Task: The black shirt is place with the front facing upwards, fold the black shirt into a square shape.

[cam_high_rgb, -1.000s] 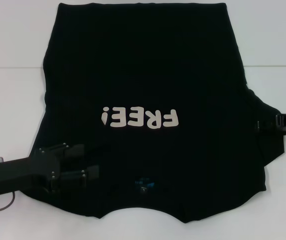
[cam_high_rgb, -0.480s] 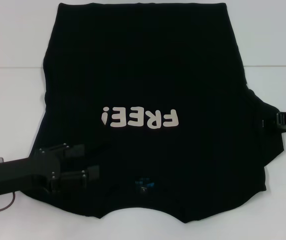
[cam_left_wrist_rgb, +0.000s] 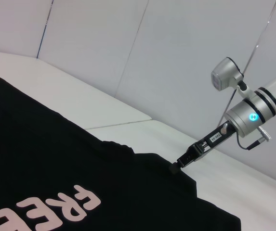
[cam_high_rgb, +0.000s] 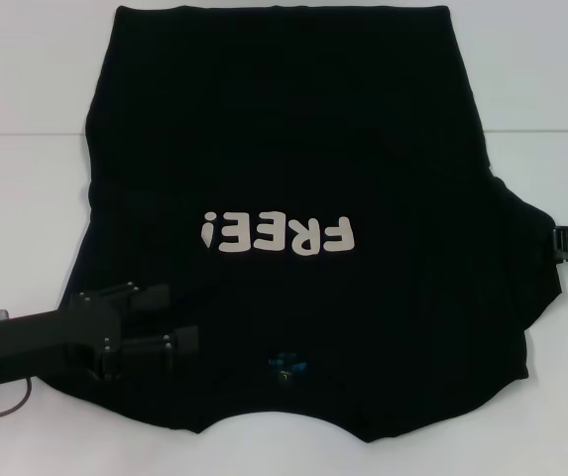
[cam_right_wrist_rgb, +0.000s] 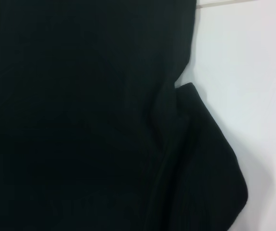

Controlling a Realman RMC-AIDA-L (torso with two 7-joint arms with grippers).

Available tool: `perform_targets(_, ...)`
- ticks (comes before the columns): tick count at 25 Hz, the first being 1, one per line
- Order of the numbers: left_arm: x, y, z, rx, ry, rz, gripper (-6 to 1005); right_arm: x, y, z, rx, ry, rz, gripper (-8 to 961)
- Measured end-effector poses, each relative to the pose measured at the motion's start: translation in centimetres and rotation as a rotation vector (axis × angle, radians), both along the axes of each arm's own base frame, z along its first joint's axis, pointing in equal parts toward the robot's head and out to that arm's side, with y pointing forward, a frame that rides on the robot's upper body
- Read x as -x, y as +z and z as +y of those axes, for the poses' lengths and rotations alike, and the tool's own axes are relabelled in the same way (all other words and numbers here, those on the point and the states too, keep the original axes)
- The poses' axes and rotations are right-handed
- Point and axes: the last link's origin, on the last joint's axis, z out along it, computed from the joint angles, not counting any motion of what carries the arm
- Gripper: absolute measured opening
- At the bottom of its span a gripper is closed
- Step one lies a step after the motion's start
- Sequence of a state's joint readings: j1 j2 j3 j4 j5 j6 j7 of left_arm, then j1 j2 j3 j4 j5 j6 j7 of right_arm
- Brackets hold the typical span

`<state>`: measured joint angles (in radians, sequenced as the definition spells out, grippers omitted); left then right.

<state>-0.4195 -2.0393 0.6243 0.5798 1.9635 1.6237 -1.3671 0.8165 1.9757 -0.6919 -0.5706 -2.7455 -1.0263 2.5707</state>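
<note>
The black shirt (cam_high_rgb: 284,129) lies spread flat on the white table (cam_high_rgb: 26,198), front up. Its off-white "FREE!" print (cam_high_rgb: 279,233) reads upside down, and the blue neck label (cam_high_rgb: 285,364) is near the front edge. My left gripper (cam_high_rgb: 172,319) is open, low over the shirt's near left shoulder. My right gripper (cam_high_rgb: 561,244) is at the outer edge of the right sleeve; in the left wrist view its tip (cam_left_wrist_rgb: 176,167) meets the sleeve's edge. The right wrist view shows the rumpled sleeve (cam_right_wrist_rgb: 200,159) on the table.
A thin cable (cam_high_rgb: 6,407) trails from my left wrist at the near left corner. Bare white table surrounds the shirt, with a seam line (cam_high_rgb: 26,134) across it. White wall panels (cam_left_wrist_rgb: 128,57) stand behind the table.
My right gripper has partly closed at the sleeve's outer edge. The left gripper and the shirt have stayed in place.
</note>
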Motion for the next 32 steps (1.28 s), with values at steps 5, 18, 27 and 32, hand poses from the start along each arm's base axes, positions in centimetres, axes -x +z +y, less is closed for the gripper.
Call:
perform_targets(5,0.0,0.0,0.0,0.001,0.002,-0.001,872,0.1,0.1,0.1,0.001,0.004,-0.002,174)
perform_targets(18,0.1,0.2,0.1,0.001,0.005,0.000,872,-0.2,3.1,-0.5,-0.048,0.010,0.004,24)
perform_targets(27,0.0,0.2,0.1,0.007,0.009,-0.003,866,-0.5,4.7,-0.8,-0.078,0.016,0.000,25)
perform_targets(32,0.1,0.3,0.0,0.008,0.011,-0.003,860,-0.4,5.4,-0.8,-0.105,0.017,0.018,26)
